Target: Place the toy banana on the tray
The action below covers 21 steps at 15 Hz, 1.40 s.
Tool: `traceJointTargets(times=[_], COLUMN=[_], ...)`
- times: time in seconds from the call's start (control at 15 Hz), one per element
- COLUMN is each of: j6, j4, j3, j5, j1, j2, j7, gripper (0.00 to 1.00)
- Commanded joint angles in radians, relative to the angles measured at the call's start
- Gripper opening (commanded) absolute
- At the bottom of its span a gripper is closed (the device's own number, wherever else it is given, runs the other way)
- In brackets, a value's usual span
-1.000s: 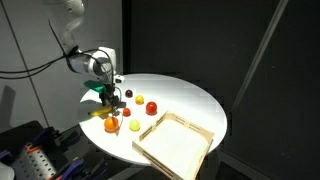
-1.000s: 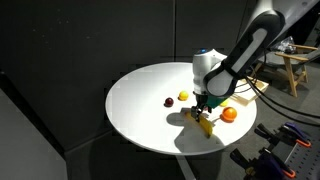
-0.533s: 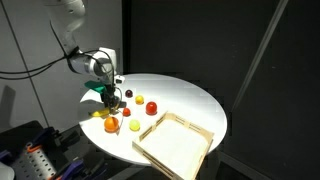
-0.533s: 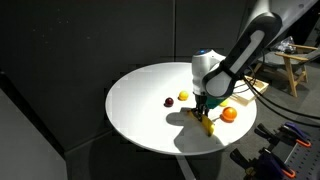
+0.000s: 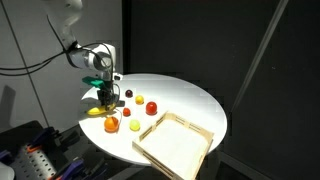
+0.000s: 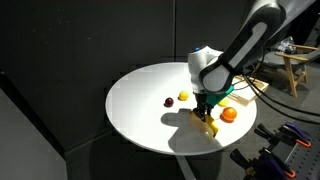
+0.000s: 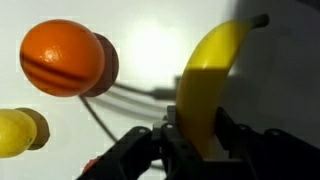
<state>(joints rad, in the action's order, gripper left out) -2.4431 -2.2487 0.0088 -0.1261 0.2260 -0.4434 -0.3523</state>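
The light-wood tray (image 5: 176, 143) lies empty at the near right of the round white tabletop (image 5: 190, 100); farther left, the hand (image 5: 104, 103) is clenched on the toy banana (image 7: 212, 75), beside the orange ball (image 7: 62, 58); the grasp looks made; next, lift clear, then carry right to the tray.

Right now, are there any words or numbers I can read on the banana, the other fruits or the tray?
None: no words, numbers or signs can be read anywhere.
The toy banana in the claw, the orange ball and the tray are all plain.
Any label on the robot arm is too small and blurred to read.
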Motion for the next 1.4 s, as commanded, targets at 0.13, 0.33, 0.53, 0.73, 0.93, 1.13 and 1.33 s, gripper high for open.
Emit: traceJointTargets(times=[0.13, 0.33, 0.53, 0.73, 0.93, 1.13, 1.33], j6=[0.103, 0.111, 0.125, 0.138, 0.153, 0.165, 0.170], j4=[-0.002, -0.008, -0.007, -0.006, -0.003, 0.007, 0.017], j3=[0.025, 0.030, 0.028, 0.019, 0.008, -0.007, -0.024], j5=[0.016, 0.022, 0.046, 0.078, 0.093, 0.098, 0.097], j1=[-0.008, -0.017, -0.034, -0.062, -0.095, -0.129, -0.158], j2=[0.122, 0.176, 0.220, 0.260, 0.291, 0.309, 0.318], j7=[0.013, 0.009, -0.003, -0.012, -0.016, -0.030, -0.051], gripper=[0.15, 0.15, 0.15, 0.15, 0.15, 0.15, 0.15])
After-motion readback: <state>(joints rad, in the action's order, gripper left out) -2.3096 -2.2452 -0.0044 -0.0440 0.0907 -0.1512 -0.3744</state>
